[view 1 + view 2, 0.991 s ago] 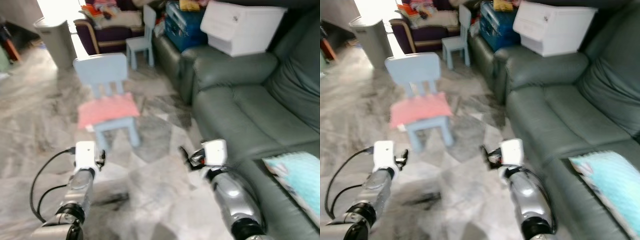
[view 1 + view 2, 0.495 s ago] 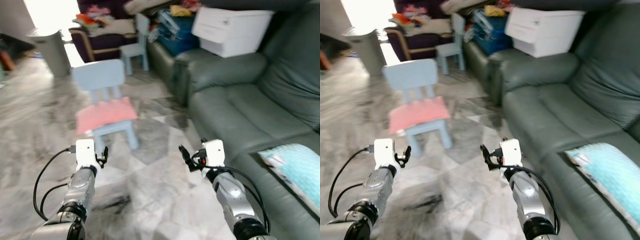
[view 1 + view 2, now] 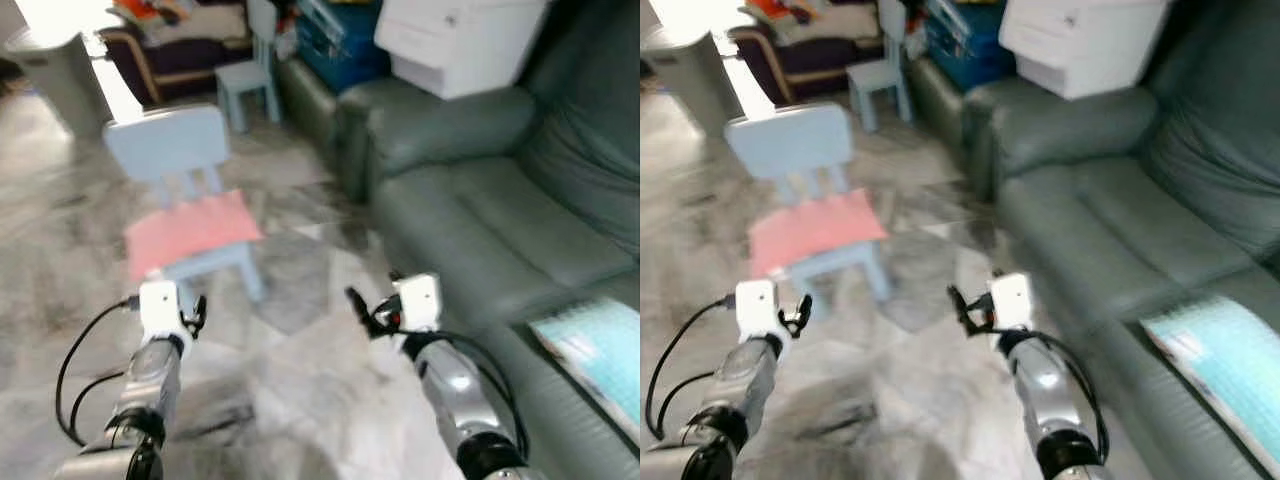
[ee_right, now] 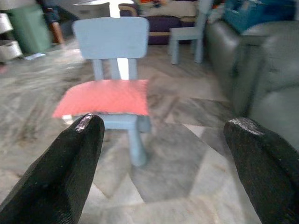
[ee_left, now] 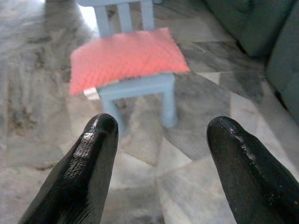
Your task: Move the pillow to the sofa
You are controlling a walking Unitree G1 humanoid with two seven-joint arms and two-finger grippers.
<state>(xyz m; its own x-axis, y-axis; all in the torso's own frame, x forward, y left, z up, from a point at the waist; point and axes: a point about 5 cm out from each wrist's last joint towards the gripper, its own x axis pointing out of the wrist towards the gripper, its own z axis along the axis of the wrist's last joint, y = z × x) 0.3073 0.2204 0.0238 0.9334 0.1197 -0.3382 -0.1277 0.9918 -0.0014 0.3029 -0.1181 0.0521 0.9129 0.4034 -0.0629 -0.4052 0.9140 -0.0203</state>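
A flat pink pillow lies on the seat of a small light-blue chair out on the marble floor, ahead and to my left. The dark green leather sofa runs along my right. My left gripper is open, held short of the chair with the pillow in front of it. My right gripper is open too, level with the left one, the pillow and the chair ahead of it. Neither gripper touches anything.
A light blue cushion lies on the sofa's near seat. A white box and a blue crate sit on the sofa's far end. A second small chair, a grey bin and a cluttered purple armchair stand farther back.
The camera has shifted, so the chair and pillow now sit further left in view. Both grippers stay open and empty in front of me.
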